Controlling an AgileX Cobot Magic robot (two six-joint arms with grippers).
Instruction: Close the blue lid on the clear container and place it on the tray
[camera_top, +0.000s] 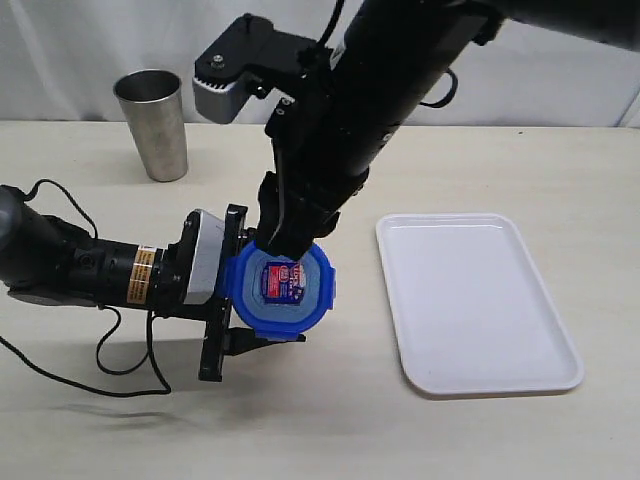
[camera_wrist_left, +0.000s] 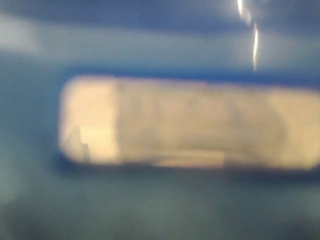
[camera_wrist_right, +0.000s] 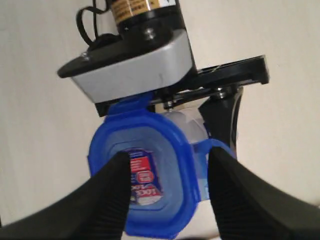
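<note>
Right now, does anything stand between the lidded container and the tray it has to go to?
Nothing visible does. Only bare table lies between the clear container, under the blue lid, and the tray. The steel tumbler stands at the back left, off that path. The right jaws stand open above the lid.

A pale cream tabletop (camera_top: 480, 440) fills most of the exterior view, matte and plain in tone. Along the top of the frame its far edge meets a whitish-grey backdrop (camera_top: 70, 50) (it shows soft vertical folds, like cloth or sheeting, though the material is hard to tell). The light is even and diffuse, leaving only faint, soft-edged shadows on the tabletop at the lower left of the frame. The right wrist view shows the same cream surface, evenly lit
</note>
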